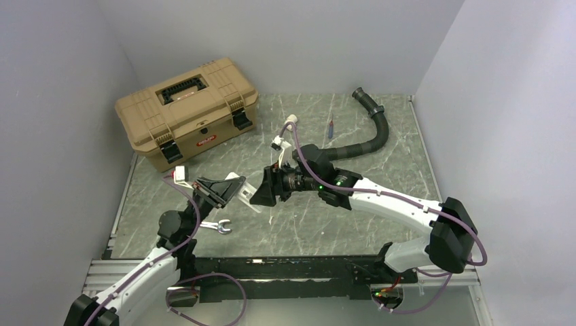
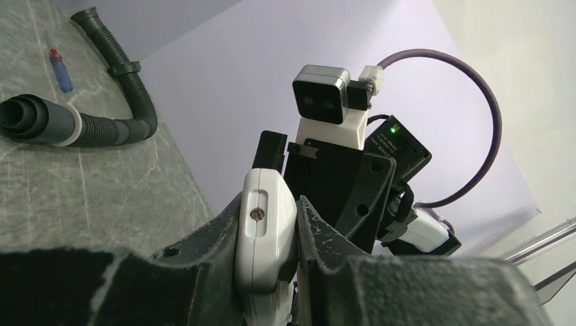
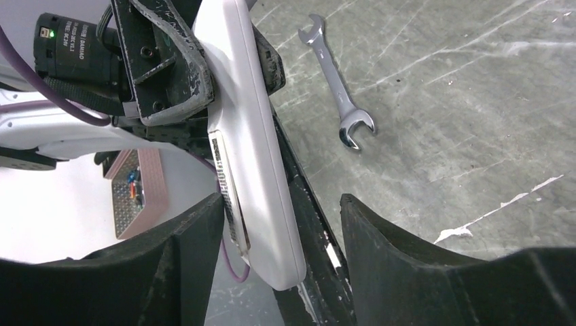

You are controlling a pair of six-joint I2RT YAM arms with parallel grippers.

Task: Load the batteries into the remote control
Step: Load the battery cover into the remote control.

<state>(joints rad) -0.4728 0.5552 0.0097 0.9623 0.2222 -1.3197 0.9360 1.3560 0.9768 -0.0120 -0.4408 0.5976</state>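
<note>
My left gripper [image 1: 219, 191] is shut on the remote control [image 1: 239, 187], a slim white bar held above the table and pointing right. In the left wrist view the remote control [image 2: 265, 231] is pinched between both fingers, end-on, with a small screw in a slot. My right gripper [image 1: 261, 187] faces it with the jaws open. In the right wrist view the free end of the remote control [image 3: 255, 156] lies between those jaws, close to the left finger [image 3: 197, 231], with a gap to the right finger. The batteries are out of view.
A silver wrench [image 1: 217, 226] lies on the grey marbled table below the left arm. A tan toolbox [image 1: 187, 112] stands at the back left. A black corrugated hose [image 1: 367, 136], a red-and-blue stick [image 1: 331, 128] and a white fitting [image 1: 291, 122] lie at the back.
</note>
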